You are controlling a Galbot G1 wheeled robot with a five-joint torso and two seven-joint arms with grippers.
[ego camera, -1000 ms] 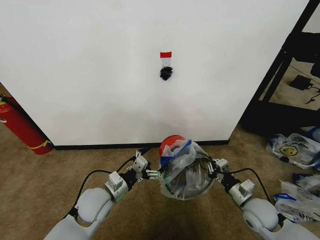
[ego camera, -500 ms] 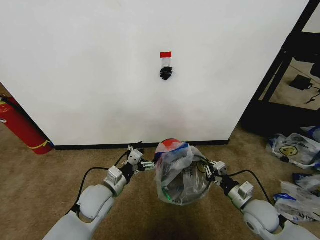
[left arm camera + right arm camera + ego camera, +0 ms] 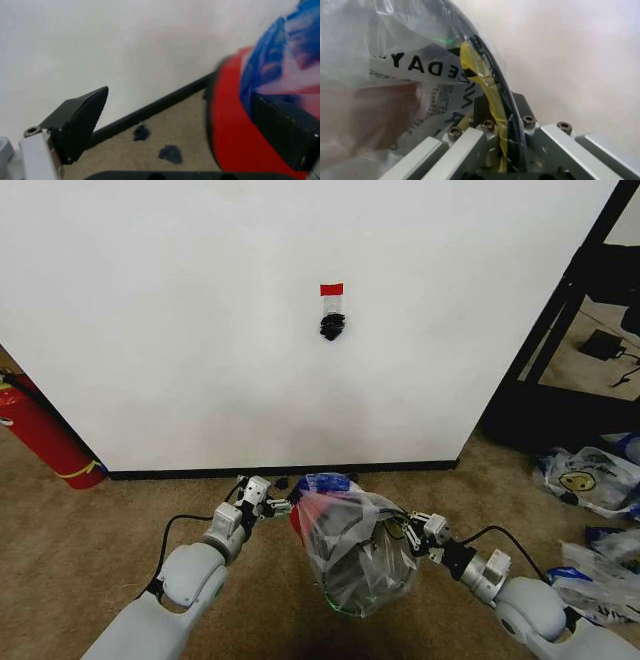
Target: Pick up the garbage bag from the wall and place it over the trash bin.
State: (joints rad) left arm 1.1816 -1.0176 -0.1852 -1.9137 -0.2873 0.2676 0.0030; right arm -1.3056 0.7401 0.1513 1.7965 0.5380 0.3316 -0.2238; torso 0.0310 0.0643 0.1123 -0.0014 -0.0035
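The robot faces the white wall [image 3: 200,330], where a small red tape strip [image 3: 331,289] sits just above a black hook [image 3: 332,327], and a black baseboard [image 3: 200,473] runs along the foot of the wall. Over the tan carpet [image 3: 100,530] in front of it the right gripper holds the trash bin [image 3: 345,575] tilted by its rim, and the garbage bag [image 3: 350,545] is already draped over it, the thin translucent plastic covering the rim and hanging down the sides, with a blue-printed fold bunched at the wall-side edge. The left gripper [image 3: 277,505] is just beside the bin's left edge, its two black ribbed fingers [image 3: 82,120] spread wide apart; in the left wrist view one finger sits against the red bin body and the blue part of the bag, the other is out in the air toward the wall, and nothing is pinched between them. The right gripper [image 3: 408,532] is at the bin's right edge, clamped on the rim and the bag there: in the right wrist view the plastic with its yellow and black print is pulled tight over the black rim and runs down between the metal fingers. A red fire extinguisher [image 3: 40,432] stands at the wall to the left, and several lumpy smiley bags [image 3: 590,480] lie on the floor to the right.
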